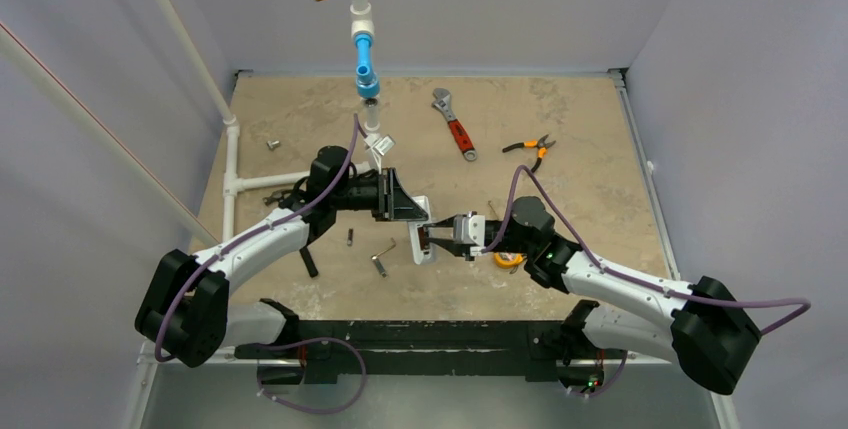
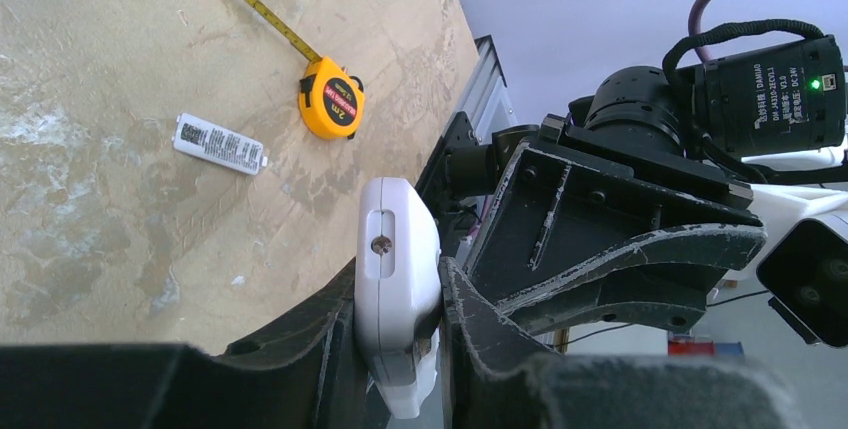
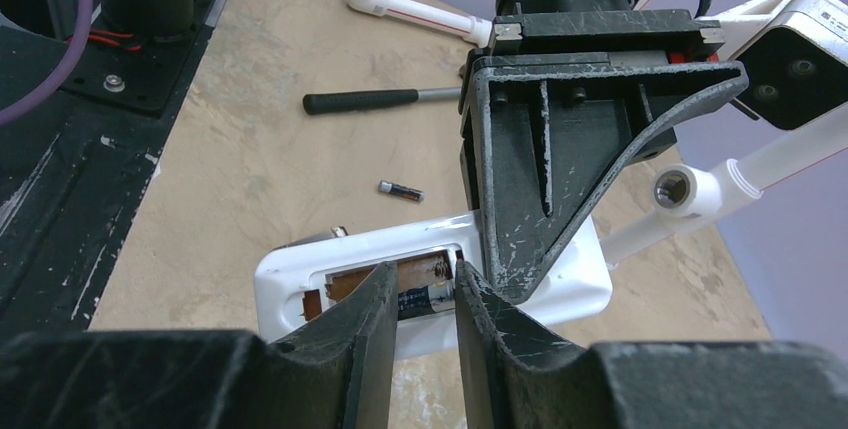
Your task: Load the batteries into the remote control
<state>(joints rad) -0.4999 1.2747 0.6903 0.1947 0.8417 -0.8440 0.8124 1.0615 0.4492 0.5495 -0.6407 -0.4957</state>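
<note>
My left gripper (image 1: 410, 207) is shut on the white remote control (image 1: 423, 235) and holds it off the table, seen edge-on between my fingers in the left wrist view (image 2: 398, 279). In the right wrist view the remote (image 3: 560, 294) shows its back with the battery bay open. One battery (image 3: 425, 300) lies in the bay. My right gripper (image 3: 422, 294) has its tips at the bay over that battery, jaws a narrow gap apart with nothing clamped between them. A second battery (image 3: 400, 189) lies loose on the table. The remote's cover (image 2: 220, 144) lies on the table near the tape measure.
A yellow tape measure (image 2: 331, 99) sits near the front edge. A red-handled wrench (image 1: 455, 126) and orange pliers (image 1: 530, 149) lie at the back. White pipes (image 1: 250, 184) run along the left. A hex key (image 1: 383, 257) and a black-handled tool (image 3: 370, 101) lie under the left arm.
</note>
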